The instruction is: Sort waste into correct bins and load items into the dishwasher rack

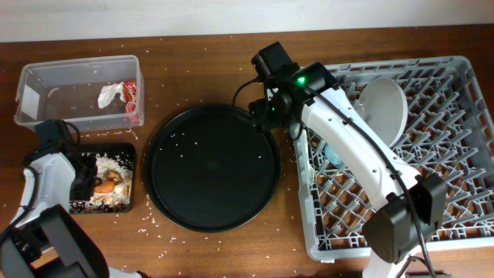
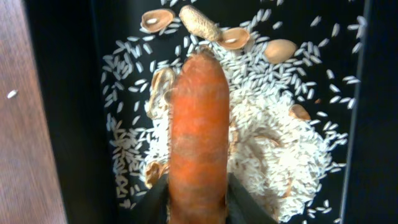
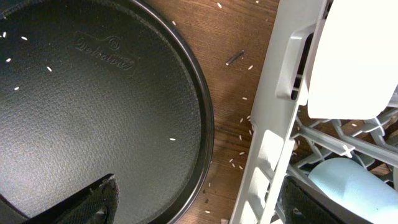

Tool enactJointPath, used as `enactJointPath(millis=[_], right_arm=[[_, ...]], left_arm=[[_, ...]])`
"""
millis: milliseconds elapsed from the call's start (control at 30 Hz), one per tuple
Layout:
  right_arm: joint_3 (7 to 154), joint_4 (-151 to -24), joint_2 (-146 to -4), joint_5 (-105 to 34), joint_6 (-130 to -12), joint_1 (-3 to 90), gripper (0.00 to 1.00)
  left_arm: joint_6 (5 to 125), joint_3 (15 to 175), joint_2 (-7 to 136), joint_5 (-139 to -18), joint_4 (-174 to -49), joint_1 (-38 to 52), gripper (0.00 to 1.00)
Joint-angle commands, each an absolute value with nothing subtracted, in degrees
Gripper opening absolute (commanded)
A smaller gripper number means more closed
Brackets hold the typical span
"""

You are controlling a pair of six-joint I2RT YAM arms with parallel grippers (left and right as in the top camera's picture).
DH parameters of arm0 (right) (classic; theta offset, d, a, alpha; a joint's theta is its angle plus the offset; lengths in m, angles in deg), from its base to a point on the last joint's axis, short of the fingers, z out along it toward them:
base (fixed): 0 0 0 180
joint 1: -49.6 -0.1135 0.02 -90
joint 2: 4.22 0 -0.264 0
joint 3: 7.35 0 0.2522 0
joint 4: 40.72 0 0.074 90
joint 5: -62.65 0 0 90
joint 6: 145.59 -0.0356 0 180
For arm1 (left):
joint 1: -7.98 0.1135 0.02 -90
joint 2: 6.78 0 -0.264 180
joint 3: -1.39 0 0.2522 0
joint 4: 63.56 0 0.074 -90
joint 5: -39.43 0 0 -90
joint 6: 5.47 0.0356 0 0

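Note:
My left gripper (image 2: 199, 208) is opening around the orange carrot (image 2: 199, 130), which lies lengthwise over the pale food scraps (image 2: 273, 143) in the shallow black tray (image 1: 130, 150). In the overhead view the carrot (image 1: 103, 184) shows as a small orange patch beside that gripper (image 1: 83, 182). The clear tub (image 1: 62, 104) holds the white tissue (image 1: 109, 94) and the red wrapper (image 1: 131, 96). My right gripper (image 3: 199, 205) is open and empty, straddling the left wall of the grey rack (image 3: 267, 143). The rack (image 1: 463, 69) holds the grey plate (image 1: 384, 108) and the light-blue cup (image 1: 332, 152), which also shows in the right wrist view (image 3: 354, 183). Bowl and spoon are not visible.
The large round black tray (image 1: 208, 166) lies between the bins and the rack, with a few rice grains on it. Loose grains are scattered on the wooden table. Peanut shells (image 2: 199, 23) lie among the scraps. A white dish surface (image 3: 354, 56) stands just inside the rack wall.

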State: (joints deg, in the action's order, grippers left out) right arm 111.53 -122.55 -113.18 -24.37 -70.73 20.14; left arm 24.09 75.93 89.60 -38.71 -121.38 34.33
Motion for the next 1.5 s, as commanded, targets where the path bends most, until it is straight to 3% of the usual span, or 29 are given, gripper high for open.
enactJointPath(millis=[0,133,400,433,467,500,667,900,1300,1467], right_arm=[[112.45,-122.84,-113.6,-23.89,-70.84,20.08,0.83],[112.45,-122.79,-113.6,-23.89,-70.84,20.08,0.83],[115.6,-124.59,-108.88,-24.06,-70.81,20.08,0.92],[116.34,-124.94,-107.44,-24.0,-70.81,20.08,0.94],[116.82,-125.22,-105.29,-23.58,-70.79,20.1,0.96],[117.02,-125.48,-102.89,-22.47,-70.81,20.1,1.0],[117.02,-129.48,-91.59,-13.88,-70.84,20.1,0.99],[117.0,-130.82,-81.01,-13.37,-70.84,20.08,0.99],[116.45,-136.15,-80.81,-2.97,-72.69,20.1,0.99],[111.12,-130.68,-77.82,-0.81,-74.68,24.87,0.99]], left_arm=[[23.5,75.82,89.47,-38.82,-120.81,34.68,0.41],[23.76,76.08,89.29,-39.04,-120.85,34.68,0.43],[24.59,78.38,79.06,-45.95,-123.23,34.68,0.43],[24.59,78.38,77.75,-46.52,-123.26,34.68,0.51],[24.59,78.38,76.68,-46.56,-123.43,34.68,0.86],[24.59,78.38,76.0,-46.52,-123.52,34.68,0.99],[24.59,78.31,75.92,-46.54,-123.43,34.68,0.99],[24.59,78.31,75.92,-46.54,-123.43,34.68,0.99],[24.59,78.31,75.92,-46.54,-123.43,34.68,0.99],[24.59,78.31,75.92,-46.54,-123.43,34.68,0.99]])
